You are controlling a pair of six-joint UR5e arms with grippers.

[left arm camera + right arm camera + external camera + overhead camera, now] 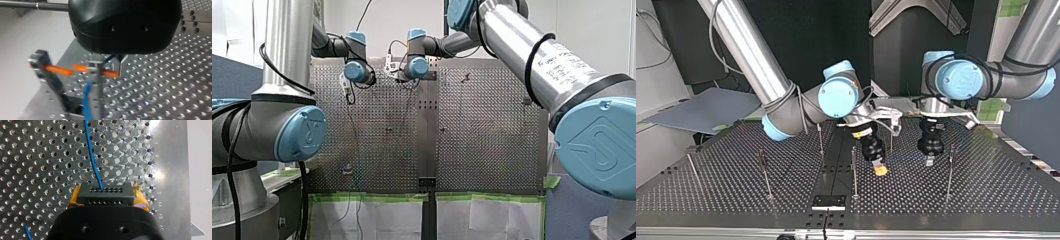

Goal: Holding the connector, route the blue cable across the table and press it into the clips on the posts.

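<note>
My right gripper (pixel 879 169) has its jaws clenched on the connector (pixel 105 195), a black block with rows of small holes, pinched between the yellow pads (pixel 73 196) at its two ends. From the middle of the block's far face the blue cable (pixel 93 160) runs away ahead of the jaws, lying in a gentle curve over the perforated desk (pixel 986 190). In the top view this gripper hangs low over the desk just right of the centre strip, tilted, with a thin post (pixel 854 172) standing close at its left. My left gripper (pixel 930 160) points straight down near it on the right, and a faint blue line shows between the two; another post (pixel 949 172) stands just to the right of the left gripper. The left jaws are closed: the left wrist view is blurred, but shows their tips together, and a post with orange pieces and a blue strand beside it close to the camera. In the front view both grippers work over the far end of the desk, left of the centre strip.
</note>
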